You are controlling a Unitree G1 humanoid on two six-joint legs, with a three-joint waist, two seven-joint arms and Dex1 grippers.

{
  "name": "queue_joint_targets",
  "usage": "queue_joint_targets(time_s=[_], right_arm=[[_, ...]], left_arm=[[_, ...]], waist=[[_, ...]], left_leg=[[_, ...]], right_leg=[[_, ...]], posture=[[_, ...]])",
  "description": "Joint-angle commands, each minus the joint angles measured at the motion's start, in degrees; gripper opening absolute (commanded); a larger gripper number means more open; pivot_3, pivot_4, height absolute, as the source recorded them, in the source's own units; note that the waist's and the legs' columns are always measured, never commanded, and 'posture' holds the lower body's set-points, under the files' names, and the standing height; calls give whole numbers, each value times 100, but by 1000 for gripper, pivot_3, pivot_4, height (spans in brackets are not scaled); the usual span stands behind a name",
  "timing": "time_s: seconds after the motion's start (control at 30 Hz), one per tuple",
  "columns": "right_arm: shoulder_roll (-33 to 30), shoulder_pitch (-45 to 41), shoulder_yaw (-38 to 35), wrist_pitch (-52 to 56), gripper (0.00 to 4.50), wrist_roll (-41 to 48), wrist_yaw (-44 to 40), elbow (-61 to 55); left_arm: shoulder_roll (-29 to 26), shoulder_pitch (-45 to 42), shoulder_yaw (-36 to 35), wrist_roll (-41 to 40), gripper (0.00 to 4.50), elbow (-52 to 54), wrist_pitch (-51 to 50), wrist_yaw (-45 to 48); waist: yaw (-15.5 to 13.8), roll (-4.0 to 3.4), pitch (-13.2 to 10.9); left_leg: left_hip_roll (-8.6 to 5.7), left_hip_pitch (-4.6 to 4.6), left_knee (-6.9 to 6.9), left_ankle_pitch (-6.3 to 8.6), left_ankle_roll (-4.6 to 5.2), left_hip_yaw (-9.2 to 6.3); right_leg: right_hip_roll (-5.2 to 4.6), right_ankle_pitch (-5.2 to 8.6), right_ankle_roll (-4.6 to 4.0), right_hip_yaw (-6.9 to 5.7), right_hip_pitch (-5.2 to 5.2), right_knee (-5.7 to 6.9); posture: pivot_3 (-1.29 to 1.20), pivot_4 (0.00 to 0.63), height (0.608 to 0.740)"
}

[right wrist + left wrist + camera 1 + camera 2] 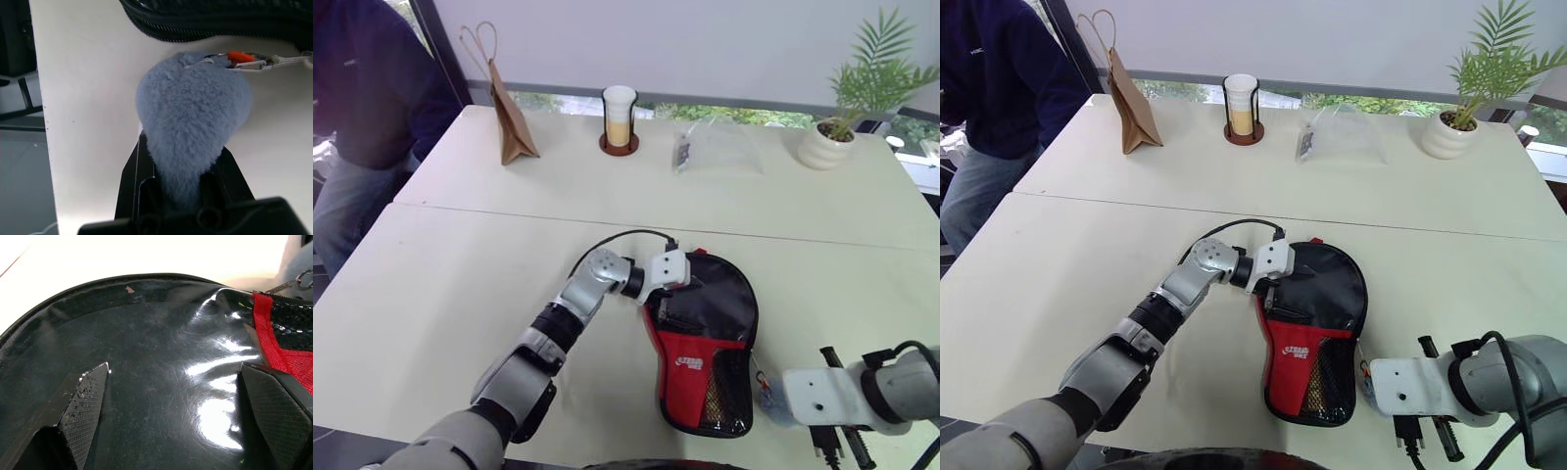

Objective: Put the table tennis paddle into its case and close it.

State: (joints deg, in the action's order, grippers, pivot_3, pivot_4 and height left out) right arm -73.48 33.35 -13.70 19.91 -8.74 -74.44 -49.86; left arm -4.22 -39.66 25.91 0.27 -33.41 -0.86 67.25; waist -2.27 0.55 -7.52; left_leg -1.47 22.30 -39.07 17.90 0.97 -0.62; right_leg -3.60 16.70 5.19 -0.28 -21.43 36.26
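The case [705, 338] lies flat in the middle of the table, black with a red panel and a mesh pocket. My left gripper [173, 367] is open at the case's upper left edge, both fingertips [90, 391] resting on its glossy black surface. At the case's lower right my right gripper [183, 147] is shut on a blue-grey fluffy pom-pom [193, 112]. The pom-pom hangs from a metal clasp with an orange bit [249, 59], next to the zip edge [220, 22]. The table tennis paddle is out of view.
At the back of the table [460, 284] stand a brown paper bag [514, 122], a cup on a coaster [620, 117], a clear plastic bag [715, 147] and a potted plant [832, 137]. A person [362, 88] stands at the far left. The table's front edge [41, 122] is close to my right gripper.
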Motion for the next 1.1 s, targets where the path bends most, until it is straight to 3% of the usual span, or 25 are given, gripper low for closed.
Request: queue_joint_targets(time_s=[0.03, 0.37, 0.73, 0.9, 1.1], right_arm=[[-118, 59, 356, -428, 413, 69, -235, -361], [-163, 732, 168, -1213, 413, -196, -632, -442], [435, 2256, -906, -2550, 413, -732, -1171, -397], [449, 1718, -1041, -2269, 413, -566, -1216, -333], [198, 425, -863, -1589, 413, -279, -1246, -25]], left_arm=[[-184, 267, 249, 339, 4500, -232, -262, -77], [-210, 501, 347, 335, 4500, 121, -493, -98], [-203, 654, 379, 312, 4500, 306, -680, -148], [-173, 610, 354, 300, 4500, 240, -666, -165], [-136, 469, 300, 297, 4500, 85, -570, -194]], waist=[[0, 2, 2], [-11, 3, 4], [-25, 9, 13], [-17, 8, 14], [-7, 6, 14]], left_leg=[[0, 0, 0, 0, 0, 0], [1, 0, 0, 0, -1, -4], [0, -1, 0, 2, 0, -8], [0, -1, -1, 2, 0, -8], [0, -2, -1, 2, 0, -8]], right_leg=[[0, 0, 0, 0, 0, 0], [0, 0, 0, -2, 4, -5], [0, 0, 0, -4, 12, -13], [0, 0, 0, -4, 13, -14], [-1, 0, -1, -3, 13, -16]], posture=[[0, 150, 740], [0, 150, 740], [0, 150, 740], [0, 150, 740], [0, 150, 740]])
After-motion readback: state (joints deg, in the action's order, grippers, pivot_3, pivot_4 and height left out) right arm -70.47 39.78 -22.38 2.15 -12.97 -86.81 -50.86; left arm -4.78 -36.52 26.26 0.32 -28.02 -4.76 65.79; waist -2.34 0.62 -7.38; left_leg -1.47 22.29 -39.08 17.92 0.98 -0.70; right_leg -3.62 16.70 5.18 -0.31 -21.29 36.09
